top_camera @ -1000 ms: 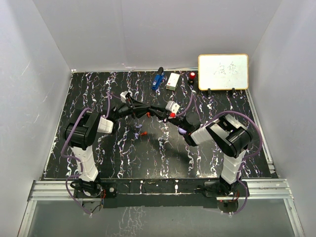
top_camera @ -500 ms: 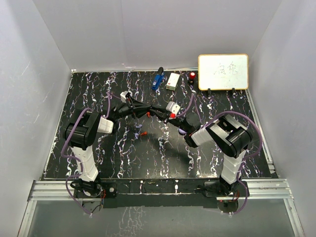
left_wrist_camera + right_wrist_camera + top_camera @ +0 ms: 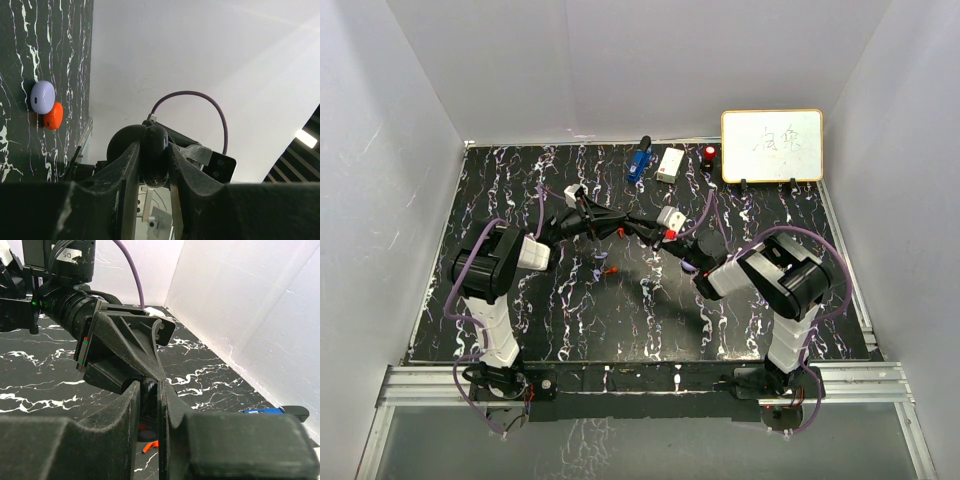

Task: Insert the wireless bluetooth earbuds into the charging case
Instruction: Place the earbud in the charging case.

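Two arms meet tip to tip over middle of bench (image 3: 650,320). Glossy black charging case (image 3: 156,162) clamped edge-on in left end effector (image 3: 155,149). Fingers of right end effector (image 3: 148,390) almost together, dark thing in narrow gap; what it is, cannot tell. On bench, purple earbud (image 3: 42,97) and red earbud (image 3: 53,115) lie touching, apart from both end effectors.

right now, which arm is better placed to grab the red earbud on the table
right, probably: the left gripper is shut on the dark rounded case, though the red earbud shows in its wrist view
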Tool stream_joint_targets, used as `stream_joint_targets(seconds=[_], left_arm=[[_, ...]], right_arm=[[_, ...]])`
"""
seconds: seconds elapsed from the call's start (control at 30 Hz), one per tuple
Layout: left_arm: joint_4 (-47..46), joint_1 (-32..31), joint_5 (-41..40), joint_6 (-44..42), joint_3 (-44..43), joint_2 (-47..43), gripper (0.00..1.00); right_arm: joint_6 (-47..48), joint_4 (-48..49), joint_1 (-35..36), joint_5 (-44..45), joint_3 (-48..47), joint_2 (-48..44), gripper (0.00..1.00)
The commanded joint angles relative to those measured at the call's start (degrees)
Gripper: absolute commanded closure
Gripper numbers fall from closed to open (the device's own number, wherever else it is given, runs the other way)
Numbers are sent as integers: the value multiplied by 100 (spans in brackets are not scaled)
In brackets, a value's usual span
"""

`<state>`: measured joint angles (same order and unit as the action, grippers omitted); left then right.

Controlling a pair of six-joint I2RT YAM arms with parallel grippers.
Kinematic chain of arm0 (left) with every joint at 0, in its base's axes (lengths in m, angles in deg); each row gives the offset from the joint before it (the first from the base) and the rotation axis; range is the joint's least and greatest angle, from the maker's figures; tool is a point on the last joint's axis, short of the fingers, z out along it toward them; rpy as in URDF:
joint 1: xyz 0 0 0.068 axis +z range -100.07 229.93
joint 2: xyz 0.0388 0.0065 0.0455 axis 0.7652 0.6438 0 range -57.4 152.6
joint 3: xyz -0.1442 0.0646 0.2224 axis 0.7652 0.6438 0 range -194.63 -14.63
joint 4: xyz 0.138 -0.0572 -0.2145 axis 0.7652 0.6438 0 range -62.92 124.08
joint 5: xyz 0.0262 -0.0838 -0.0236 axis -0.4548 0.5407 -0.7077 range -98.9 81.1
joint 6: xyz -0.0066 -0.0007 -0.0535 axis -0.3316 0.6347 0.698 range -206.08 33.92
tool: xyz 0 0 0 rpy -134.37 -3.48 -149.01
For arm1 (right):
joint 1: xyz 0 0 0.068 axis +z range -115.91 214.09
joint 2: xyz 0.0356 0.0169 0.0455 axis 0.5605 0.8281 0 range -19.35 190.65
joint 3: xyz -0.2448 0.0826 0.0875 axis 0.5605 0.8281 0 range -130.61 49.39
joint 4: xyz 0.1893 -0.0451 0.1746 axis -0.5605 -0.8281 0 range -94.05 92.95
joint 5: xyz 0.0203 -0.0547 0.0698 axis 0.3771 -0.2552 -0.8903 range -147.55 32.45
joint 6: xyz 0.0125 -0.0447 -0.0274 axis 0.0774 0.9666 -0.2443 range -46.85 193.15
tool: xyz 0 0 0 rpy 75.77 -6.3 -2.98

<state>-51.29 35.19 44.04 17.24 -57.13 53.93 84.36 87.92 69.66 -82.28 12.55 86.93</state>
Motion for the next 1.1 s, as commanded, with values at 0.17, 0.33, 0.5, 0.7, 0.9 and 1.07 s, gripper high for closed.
stream_joint_targets(seconds=[0.17,0.33,0.5,0.7,0.9,1.07], left_arm=[[-230,4,-19,-188,-248,-405,100],[40,0,-47,-372,-292,-498,100],[54,-2,-53,-384,-330,-456,100],[89,0,-61,-455,-366,-381,100],[765,20,-26,-1180,-434,-427,100],[1755,174,-75,-2156,-449,-625,100]], right_arm=[[-137,1913,-4,214,189,-307,88],[-203,1917,1,287,227,-370,76],[-240,1913,-3,354,234,-451,70],[-371,1917,2,558,240,-615,63],[-814,1732,-2,1544,454,-1357,58],[-1312,-1972,0,2669,-22,-2465,61]])
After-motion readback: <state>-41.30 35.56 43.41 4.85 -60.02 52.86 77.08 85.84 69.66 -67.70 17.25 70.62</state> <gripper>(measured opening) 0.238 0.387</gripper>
